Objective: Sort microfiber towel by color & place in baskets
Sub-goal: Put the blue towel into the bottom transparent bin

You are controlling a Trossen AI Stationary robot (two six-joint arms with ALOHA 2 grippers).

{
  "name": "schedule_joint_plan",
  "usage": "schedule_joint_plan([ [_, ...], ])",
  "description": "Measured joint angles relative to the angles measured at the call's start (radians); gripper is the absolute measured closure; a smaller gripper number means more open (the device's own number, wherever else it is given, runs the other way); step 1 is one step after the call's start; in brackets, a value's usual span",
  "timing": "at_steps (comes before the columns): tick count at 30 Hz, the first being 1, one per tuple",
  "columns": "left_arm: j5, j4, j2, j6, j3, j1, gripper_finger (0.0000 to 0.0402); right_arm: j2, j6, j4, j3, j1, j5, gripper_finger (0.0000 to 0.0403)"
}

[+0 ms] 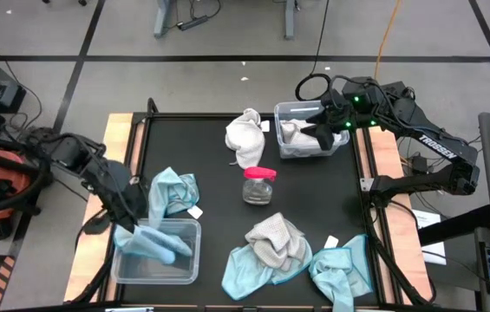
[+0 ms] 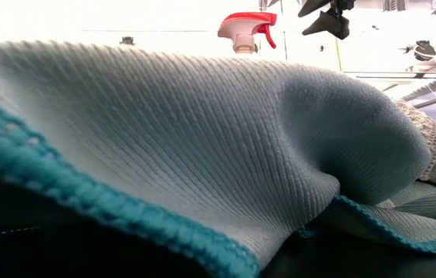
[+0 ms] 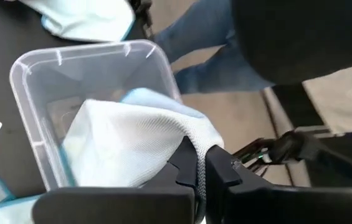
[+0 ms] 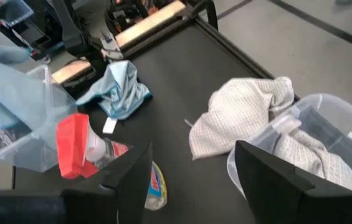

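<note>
While the left gripper (image 3: 199, 177) pinches a soft blue towel (image 3: 132, 146) over the near basket (image 1: 188, 264),
right gripper (image 4: 191, 171) jaws spread above the far basket (image 1: 281, 111); limp cloth, best gathered at a fold.

Centre of the bench (image 1: 214, 152): spray bottle with red head (image 1: 258, 185) blocks the straight lane between the two baskets. Far side: white towel (image 1: 245, 136) just left of the far-right basket (image 1: 342, 147). Near edge: grey-and-blue towel pile (image 1: 269, 247) and another blue towel (image 1: 342, 270), little bare room. Open black strip between bottle and near-left basket (image 1: 188, 269) looks passable. Low view is mostly blocked by cloth.
</note>
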Motion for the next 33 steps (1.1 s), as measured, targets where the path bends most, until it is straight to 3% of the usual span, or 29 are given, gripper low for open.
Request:
schedule_joint_plan([
  [10, -0.13, -0.07, 0.087, -0.007, 0.0, -0.111, 0.0362, 0.0, 0.018, 0.01, 0.0, 0.0, 0.0, 0.0184],
  [23, -0.303, -0.081, 0.115, -0.06, 0.0, -0.152, 0.0192, 0.0, 0.019, 0.002, 0.0, 0.0, 0.0, 0.0184],
  [28, -0.404, -0.099, 0.115, -0.063, 0.0, -0.152, 0.0179, 0.0, 0.019, 0.002, 0.0, 0.0, 0.0, 0.0184],
  [33, -0.573, -0.153, 0.115, -0.063, 0.0, -0.152, 0.0179, 0.0, 0.021, 0.002, 0.0, 0.0, 0.0, 0.0184],
])
